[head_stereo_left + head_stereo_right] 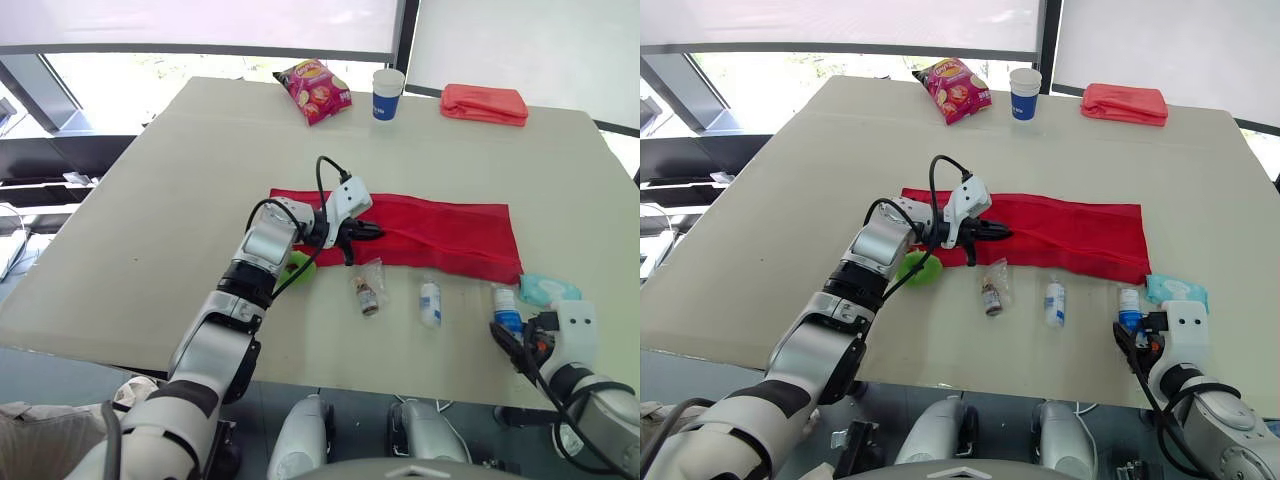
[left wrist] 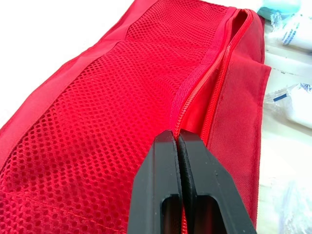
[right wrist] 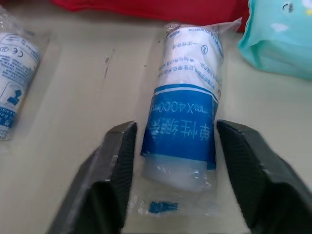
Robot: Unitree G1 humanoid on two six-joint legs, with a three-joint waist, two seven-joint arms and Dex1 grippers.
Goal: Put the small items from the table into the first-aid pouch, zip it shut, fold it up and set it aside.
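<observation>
The red first-aid pouch lies flat and unfolded across the middle of the table, mesh side up. My left gripper is shut right on the pouch's zipper line near its left end; the pull itself is hidden. At the front right, my right gripper is open with a blue-and-white wrapped bandage roll between its fingers. In front of the pouch lie a bagged small vial, a white wrapped roll, a teal packet and a green item under my left forearm.
At the table's far side are a pink snack bag, a blue-and-white paper cup and a folded red cloth. The table's front edge runs just behind my right gripper.
</observation>
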